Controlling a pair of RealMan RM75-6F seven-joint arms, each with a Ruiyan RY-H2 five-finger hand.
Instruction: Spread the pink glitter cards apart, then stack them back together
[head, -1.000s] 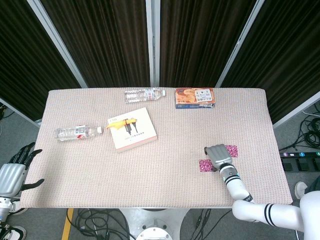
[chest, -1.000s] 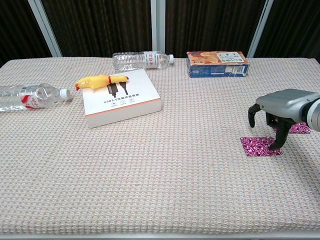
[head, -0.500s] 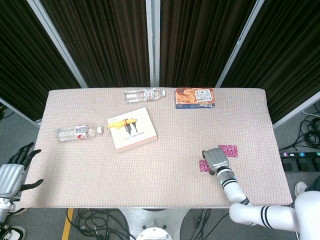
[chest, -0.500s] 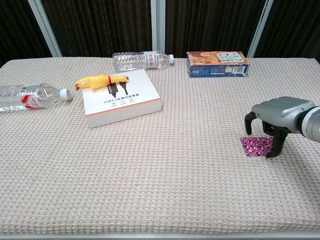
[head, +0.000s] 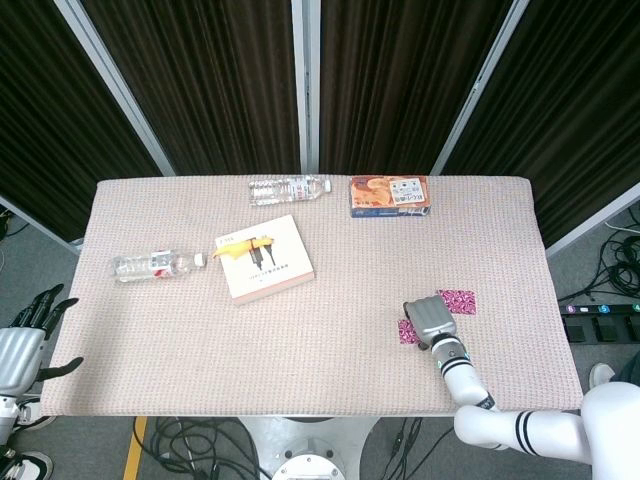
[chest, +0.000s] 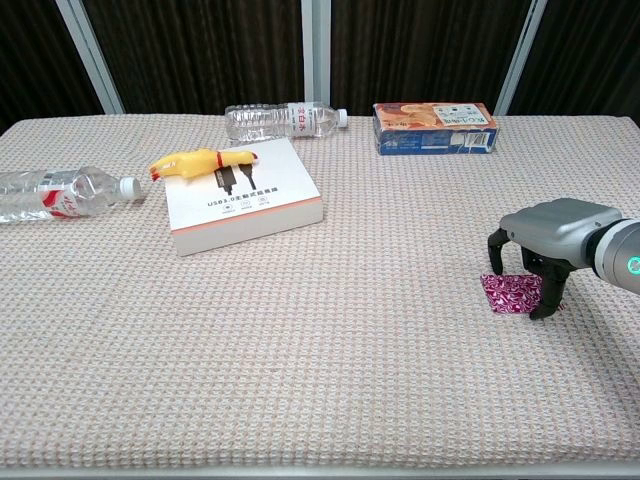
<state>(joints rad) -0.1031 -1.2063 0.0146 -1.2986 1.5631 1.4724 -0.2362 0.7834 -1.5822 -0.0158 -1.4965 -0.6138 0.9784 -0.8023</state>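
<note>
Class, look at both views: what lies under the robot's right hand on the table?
Under the right hand lies a pink glitter card, its near-left part showing. The hand hides the card's right edge. A second card lies apart, beyond the hand.

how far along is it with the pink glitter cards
Spreading looks done: two pink glitter cards lie apart, one farther back, one nearer, under the right hand. In hand: that hand's fingers reach down around the nearer card, but a grip isn't clear. Left: stacking them together. The left hand sits off the table.
</note>
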